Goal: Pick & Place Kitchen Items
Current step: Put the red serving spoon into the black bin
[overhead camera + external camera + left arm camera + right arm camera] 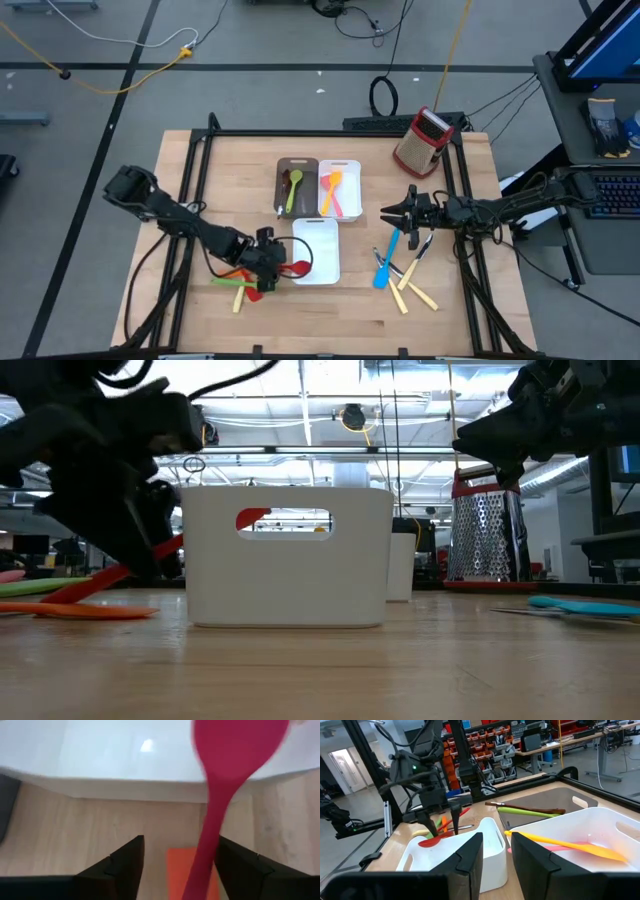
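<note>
A red spoon [235, 750] leans with its head on the near left rim of a white tray [322, 232] and its handle slanting down to the table [90, 585]. My left gripper [181, 840] is open and points steeply down over that handle, one finger on each side. In the right wrist view the same gripper [441, 817] stands just above the spoon's head [427, 840]. My right gripper [384, 213] hovers level at the table's right, with a narrow gap between its fingers and nothing in it. My left gripper straddles the red spoon's handle [207, 847] from above, its fingers lying across it. The handle runs close along one finger [235, 860]. I cannot tell whether that finger touches it. The other finger stands well clear.
Green, orange and yellow utensils [232, 283] lie under and beside the left gripper. A blue spatula and cream-handled knives [400, 275] lie at the near right. A dark-brown tray [285, 170] and a white tray [345, 166] hold utensils farther back. A red-and-metal grater [422, 140] stands at the far right.
</note>
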{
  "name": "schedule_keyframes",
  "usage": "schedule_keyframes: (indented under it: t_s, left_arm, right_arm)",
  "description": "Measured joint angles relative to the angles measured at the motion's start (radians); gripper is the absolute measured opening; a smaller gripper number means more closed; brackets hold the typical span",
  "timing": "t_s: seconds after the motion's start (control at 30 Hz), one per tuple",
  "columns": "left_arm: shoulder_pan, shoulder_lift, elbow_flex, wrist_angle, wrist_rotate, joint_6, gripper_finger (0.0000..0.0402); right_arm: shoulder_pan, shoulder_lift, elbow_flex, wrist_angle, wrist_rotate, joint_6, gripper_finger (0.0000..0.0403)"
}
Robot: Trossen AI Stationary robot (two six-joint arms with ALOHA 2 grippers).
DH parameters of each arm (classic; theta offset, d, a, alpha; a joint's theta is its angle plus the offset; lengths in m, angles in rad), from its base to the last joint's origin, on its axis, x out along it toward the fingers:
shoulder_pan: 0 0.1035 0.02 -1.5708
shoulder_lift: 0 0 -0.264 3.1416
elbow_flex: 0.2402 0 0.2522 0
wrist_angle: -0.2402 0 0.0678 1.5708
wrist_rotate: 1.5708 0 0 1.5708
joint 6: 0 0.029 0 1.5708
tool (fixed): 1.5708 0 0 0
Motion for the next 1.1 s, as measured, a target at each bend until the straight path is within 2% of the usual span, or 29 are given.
schedule_keyframes:
  t_s: [0.23, 0.53, 0.7, 0.87, 0.97, 1.1]
  left_arm:
    - [0.014, 0.092, 0.007, 0.051, 0.077, -0.003, 0.0150]
    - [0.015, 0.041, 0.009, 0.052, 0.075, -0.003, 0.0026]
    - [0.026, -0.027, 0.008, 0.034, 0.073, -0.016, 0.0026]
    - [0.050, -0.127, 0.008, -0.061, 0.073, -0.110, 0.0022]
    - [0.067, -0.209, 0.008, -0.125, 0.073, -0.207, 0.0022]
    - [0.107, -0.315, 0.007, -0.167, 0.073, -0.425, 0.0022]
  right_arm:
    - [0.000, 0.000, 0.000, 0.006, 0.000, 0.000, 0.0093]
    - [0.000, 0.000, 0.000, 0.000, 0.000, 0.000, 0.0093]
    - [0.000, 0.000, 0.000, 0.000, 0.000, 0.000, 0.0093]
    - [0.000, 0.000, 0.000, 0.001, 0.000, 0.000, 0.0093]
    - [0.000, 0.000, 0.000, 0.001, 0.000, 0.000, 0.0093]
    - [0.000, 0.000, 0.000, 0.000, 0.000, 0.000, 0.0093]
